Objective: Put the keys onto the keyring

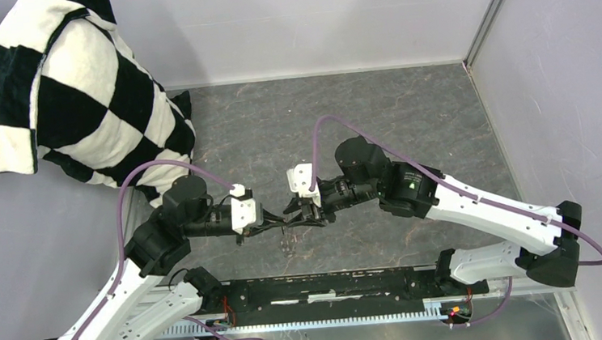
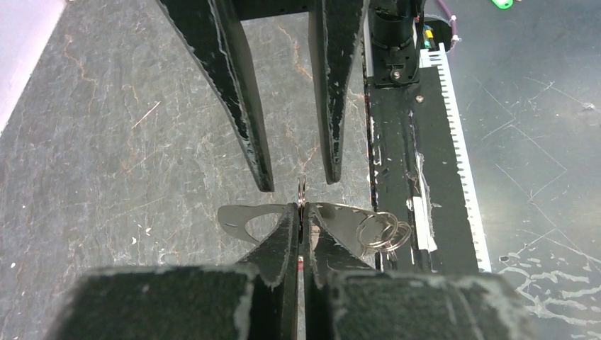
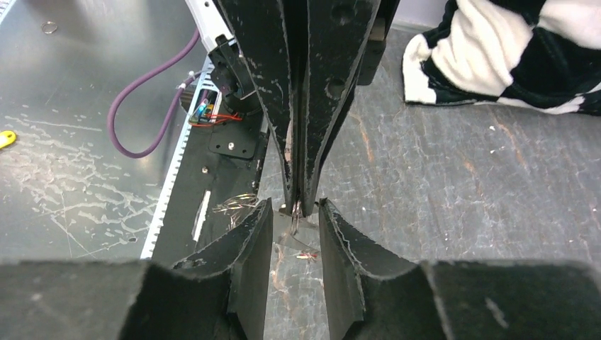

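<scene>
My left gripper (image 1: 280, 219) (image 2: 302, 210) is shut on the keyring (image 2: 241, 221), a flat silvery loop pinched edge-on between the tips and held above the table. A cluster of small split rings (image 2: 383, 232) hangs from the loop's right end. My right gripper (image 1: 305, 212) (image 3: 295, 212) faces the left one tip to tip and is open, one finger on each side of the pinched metal and apart from it. Under the tips shows a small red sliver (image 3: 306, 255), apparently one of the keys. In the top view small metal pieces (image 1: 287, 242) dangle below both grippers.
A black-and-white checkered cloth (image 1: 81, 98) lies at the back left, close behind the left arm. A black rail (image 1: 331, 285) with a white toothed strip runs along the near edge. Grey walls enclose the dark marbled table (image 1: 407, 113). A purple cable (image 3: 142, 106) loops beside the rail.
</scene>
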Robot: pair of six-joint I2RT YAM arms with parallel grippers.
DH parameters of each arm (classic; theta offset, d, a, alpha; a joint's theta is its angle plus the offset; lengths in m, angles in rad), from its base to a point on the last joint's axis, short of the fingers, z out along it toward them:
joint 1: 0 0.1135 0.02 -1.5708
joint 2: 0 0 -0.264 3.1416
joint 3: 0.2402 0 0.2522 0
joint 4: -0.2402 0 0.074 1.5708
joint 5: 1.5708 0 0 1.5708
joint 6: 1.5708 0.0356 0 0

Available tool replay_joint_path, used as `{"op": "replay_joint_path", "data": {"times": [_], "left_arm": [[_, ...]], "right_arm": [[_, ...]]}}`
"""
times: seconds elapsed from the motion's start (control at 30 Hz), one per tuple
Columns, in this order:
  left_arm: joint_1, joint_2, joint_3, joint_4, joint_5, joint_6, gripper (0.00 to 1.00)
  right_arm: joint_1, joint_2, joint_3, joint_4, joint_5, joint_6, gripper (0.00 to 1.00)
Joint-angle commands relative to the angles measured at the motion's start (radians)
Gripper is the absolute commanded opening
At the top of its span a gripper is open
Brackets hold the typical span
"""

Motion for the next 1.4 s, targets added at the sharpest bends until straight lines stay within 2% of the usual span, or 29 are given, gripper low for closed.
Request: {"op": "replay_joint_path", "data": {"times": [0.0, 0.4, 0.5, 0.63, 0.7, 0.73, 0.83, 0.97, 1.07, 1.17, 1.37], "left_arm": [[-0.001, -0.006, 0.035, 0.011, 0.035, 0.041, 0.02], [-0.001, -0.003, 0.044, 0.01, 0.031, 0.045, 0.02], [-0.001, -0.003, 0.046, 0.01, 0.033, 0.043, 0.02], [-0.001, -0.009, 0.043, 0.01, 0.038, 0.039, 0.02], [-0.001, -0.013, 0.036, 0.01, 0.04, 0.04, 0.03], [-0.001, -0.014, 0.034, 0.01, 0.04, 0.04, 0.07], [-0.002, -0.022, 0.031, 0.01, 0.034, 0.038, 0.29], [-0.001, -0.045, 0.009, -0.009, -0.002, 0.089, 0.42], [-0.001, -0.081, -0.035, 0.011, -0.039, 0.128, 0.44], [-0.001, -0.124, -0.086, 0.126, -0.095, 0.074, 0.44], [-0.001, -0.111, -0.089, 0.181, -0.055, 0.015, 0.43]], "right_arm": [[-0.004, 0.007, 0.072, -0.003, 0.0, -0.029, 0.36], [-0.005, 0.058, 0.098, -0.046, -0.02, -0.032, 0.31], [-0.004, 0.064, 0.104, -0.047, -0.018, -0.036, 0.23], [-0.006, 0.061, 0.101, -0.039, -0.017, -0.041, 0.01], [-0.007, 0.054, 0.09, -0.023, -0.017, -0.038, 0.0], [-0.008, 0.049, 0.084, -0.015, -0.015, -0.035, 0.0], [-0.016, 0.026, 0.053, 0.026, 0.005, -0.018, 0.0], [-0.039, -0.046, -0.039, 0.175, -0.016, 0.055, 0.0], [-0.049, -0.079, -0.107, 0.287, -0.043, 0.115, 0.0], [-0.051, -0.097, -0.156, 0.37, -0.048, 0.168, 0.0], [-0.049, -0.116, -0.25, 0.521, -0.055, 0.246, 0.0]]}}
